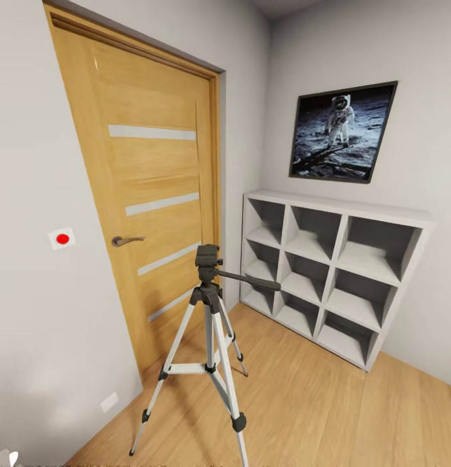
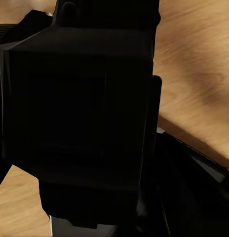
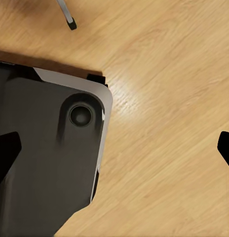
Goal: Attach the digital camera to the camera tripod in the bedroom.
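the camera tripod [image 1: 209, 337] stands on the light wood plank floor [image 1: 316, 402] of the bedroom, near the middle of the head view, just in front of the wooden door [image 1: 154, 214] with its pale stripes. its three silver telescoping legs spread outward, with black joints and black feet, and thin braces meet at a black hub part way up. on top sits a black head with a flat, bare plate, and a long black pan handle sticks out to the right, towards the white cube shelf [image 1: 329, 272]. the shelf stands against the far wall, under the astronaut picture [image 1: 342, 133].

in the left wrist view a large black boxy object [image 2: 80, 123] sits close to the lens; i cannot tell what it is, nor how the left gripper stands.

the right gripper [image 3: 114, 150] is spread wide apart, its dark fingertips [image 3: 6, 150] at opposite edges with bare floor between them. one tripod foot [image 3: 71, 22] shows beyond the robot's dark base [image 3: 45, 158].
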### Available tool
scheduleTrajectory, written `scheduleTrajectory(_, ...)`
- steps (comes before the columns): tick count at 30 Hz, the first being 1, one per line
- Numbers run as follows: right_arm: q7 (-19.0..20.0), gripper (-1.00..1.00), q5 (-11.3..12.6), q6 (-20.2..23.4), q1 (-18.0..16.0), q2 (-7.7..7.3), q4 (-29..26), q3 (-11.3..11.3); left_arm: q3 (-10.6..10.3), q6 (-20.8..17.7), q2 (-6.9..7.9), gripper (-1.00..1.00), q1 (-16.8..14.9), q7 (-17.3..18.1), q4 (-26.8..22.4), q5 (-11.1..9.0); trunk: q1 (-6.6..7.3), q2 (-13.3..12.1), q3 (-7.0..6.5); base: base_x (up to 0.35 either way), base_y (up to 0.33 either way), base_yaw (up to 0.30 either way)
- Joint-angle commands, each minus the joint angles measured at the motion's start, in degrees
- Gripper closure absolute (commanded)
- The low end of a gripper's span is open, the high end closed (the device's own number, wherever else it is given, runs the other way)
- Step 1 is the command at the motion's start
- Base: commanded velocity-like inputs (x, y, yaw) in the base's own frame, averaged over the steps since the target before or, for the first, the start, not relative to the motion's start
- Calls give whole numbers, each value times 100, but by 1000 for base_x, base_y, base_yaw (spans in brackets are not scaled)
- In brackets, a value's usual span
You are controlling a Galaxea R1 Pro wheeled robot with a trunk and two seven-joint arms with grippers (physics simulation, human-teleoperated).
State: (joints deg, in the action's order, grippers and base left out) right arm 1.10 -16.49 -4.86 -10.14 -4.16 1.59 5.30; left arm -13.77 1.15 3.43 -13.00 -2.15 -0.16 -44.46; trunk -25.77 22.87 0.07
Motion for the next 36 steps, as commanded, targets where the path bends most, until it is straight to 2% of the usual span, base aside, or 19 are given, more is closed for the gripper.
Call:
scheduleTrajectory(1, 12, -100, -46, -32, -5, -7, 17, 46, -52, 8, -1, 100, 0, -14, -2, -28, -2, 4, 11, 0, 0, 0)
scheduleTrajectory(36, 7, -100, -30, -33, -5, -24, 17, 59, -53, 4, 6, 100, 0, 21, -2, 10, -2, 4, 330, 0, 0, 0)
